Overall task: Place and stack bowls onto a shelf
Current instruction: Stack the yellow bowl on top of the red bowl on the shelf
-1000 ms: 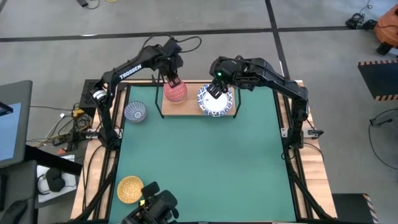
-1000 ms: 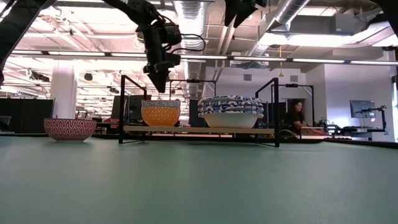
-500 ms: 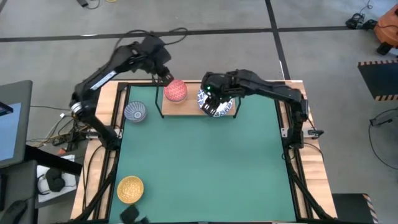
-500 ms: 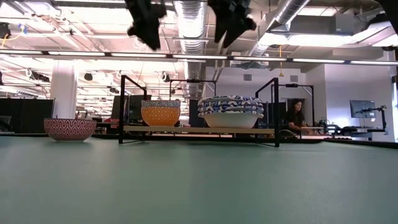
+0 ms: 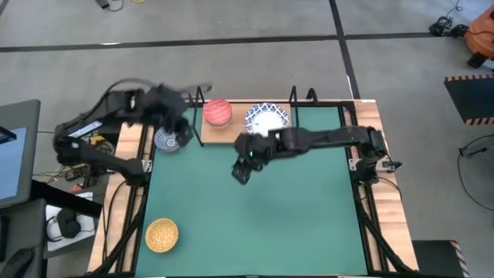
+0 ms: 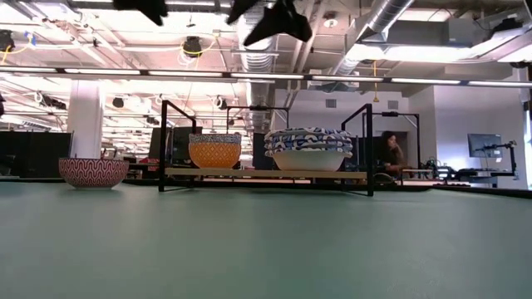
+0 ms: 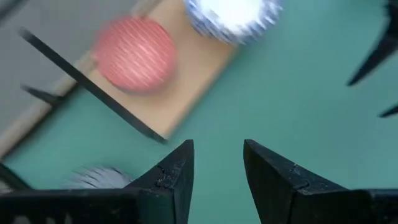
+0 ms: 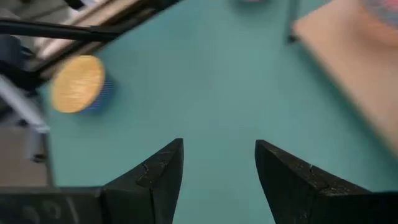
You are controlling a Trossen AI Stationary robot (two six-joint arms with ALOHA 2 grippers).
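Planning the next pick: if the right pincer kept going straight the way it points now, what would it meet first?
Probably bare green mat. The right pincer, open and empty, faces open mat; the yellow bowl lies off to one side, not squarely ahead. Depth is unclear.

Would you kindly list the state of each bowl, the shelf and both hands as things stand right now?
Red bowl: upside down on the shelf.
White bowls: stacked on the shelf, beside the red bowl.
Grey-blue bowl: upright on the mat, off the shelf.
Yellow bowl: upright on the mat, off the shelf.
Shelf: holding the red bowl and the white stack.
Left hand: open, empty.
Right hand: open, empty, above the mat.
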